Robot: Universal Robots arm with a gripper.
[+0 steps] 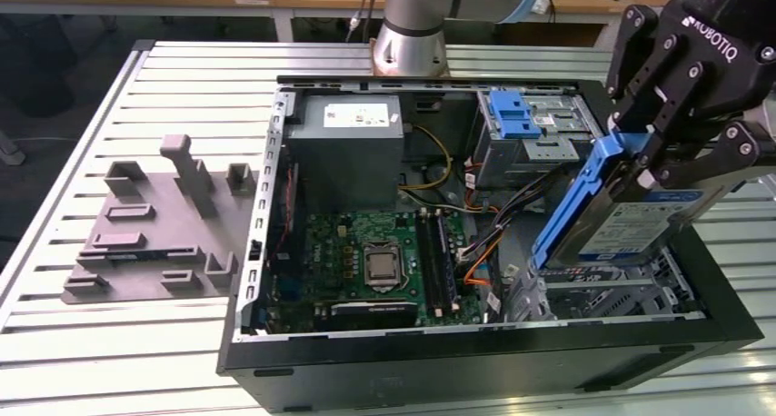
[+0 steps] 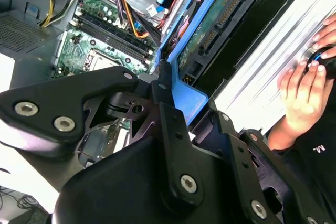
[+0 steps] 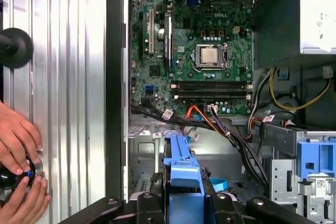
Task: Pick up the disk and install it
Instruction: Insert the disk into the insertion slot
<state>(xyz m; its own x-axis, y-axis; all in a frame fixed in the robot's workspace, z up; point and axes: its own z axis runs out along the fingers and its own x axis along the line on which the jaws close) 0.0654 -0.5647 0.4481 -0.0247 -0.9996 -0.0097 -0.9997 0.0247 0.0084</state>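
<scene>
My gripper (image 1: 664, 166) is shut on the disk (image 1: 619, 221), a silver drive with a blue-and-white label and a blue bracket round its edges. The disk hangs steeply tilted over the metal drive bay (image 1: 606, 293) at the exterior view's right end of the open computer case (image 1: 485, 348). Its lower end sits just above that bay. In the second wrist view the disk's green underside (image 2: 210, 30) and blue bracket run away from the gripper (image 2: 163, 93). In the first wrist view the bracket (image 3: 181, 163) stands between the fingers (image 3: 149, 205).
Inside the case lie the green motherboard (image 1: 376, 252), a grey power supply box (image 1: 352, 148), a cage with a blue latch (image 1: 515, 116) and loose cables (image 1: 485, 252). A grey fixture (image 1: 145, 225) lies on the slatted table. A person's hands (image 3: 16, 145) rest on a knob beside the case.
</scene>
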